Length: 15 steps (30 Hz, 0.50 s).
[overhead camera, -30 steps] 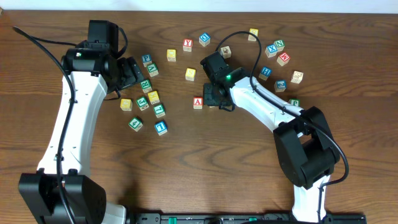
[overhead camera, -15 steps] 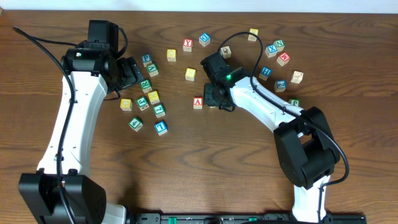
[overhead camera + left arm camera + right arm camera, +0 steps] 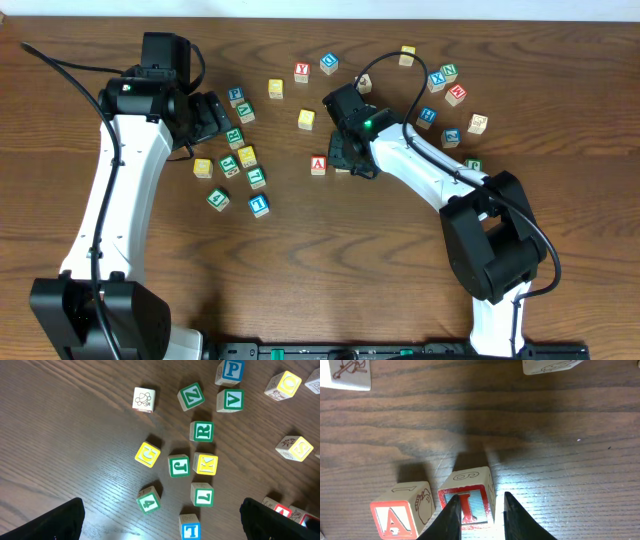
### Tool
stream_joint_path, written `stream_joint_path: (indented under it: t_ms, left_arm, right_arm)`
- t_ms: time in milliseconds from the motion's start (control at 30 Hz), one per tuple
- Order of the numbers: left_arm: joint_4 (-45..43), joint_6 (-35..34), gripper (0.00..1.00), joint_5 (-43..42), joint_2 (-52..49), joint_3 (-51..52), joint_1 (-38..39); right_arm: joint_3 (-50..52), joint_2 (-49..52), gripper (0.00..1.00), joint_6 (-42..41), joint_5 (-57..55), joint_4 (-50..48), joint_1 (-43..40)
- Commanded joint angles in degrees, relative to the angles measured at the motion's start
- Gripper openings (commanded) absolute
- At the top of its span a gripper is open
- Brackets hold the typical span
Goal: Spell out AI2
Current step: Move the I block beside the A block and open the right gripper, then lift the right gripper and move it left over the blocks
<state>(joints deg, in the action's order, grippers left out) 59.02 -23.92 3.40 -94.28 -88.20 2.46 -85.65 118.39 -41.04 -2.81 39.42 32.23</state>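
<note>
R gripper (image 3: 480, 496) sat part open at I block (image 3: 467, 505) just beside A block (image 3: 395, 520), L gripper (image 3: 161, 501) gaped wide; sloppy move could've knocked A askew.

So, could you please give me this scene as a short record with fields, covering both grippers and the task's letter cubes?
right gripper: jaws part open, holding nothing, at the small wooden cube with a red I
red-framed wooden A cube: on the table, close beside the I cube
left gripper: jaws wide open, holding nothing, above a cluster of green and yellow letter cubes
blue 2 cube: not identifiable in these views
</note>
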Motion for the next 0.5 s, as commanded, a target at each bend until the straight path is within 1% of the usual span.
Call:
stream_joint_path:
  t_ms: [0,367,467]
  left_arm:
    - [0.3,0.3,0.98,1.2,-0.1,-0.5,0.0]
    - [0.3,0.3,0.98,1.2,-0.1,-0.5,0.0]
    - [0.3,0.3,0.98,1.2,-0.1,-0.5,0.0]
  right_arm:
    - [0.4,0.0,0.22,-2.0,-1.4,-0.5,0.1]
    - [0.4,0.0,0.22,-1.9,-1.9,-2.6,0.1]
    - [0.3,0.0,0.23,0.3,-1.9,-4.1,0.1]
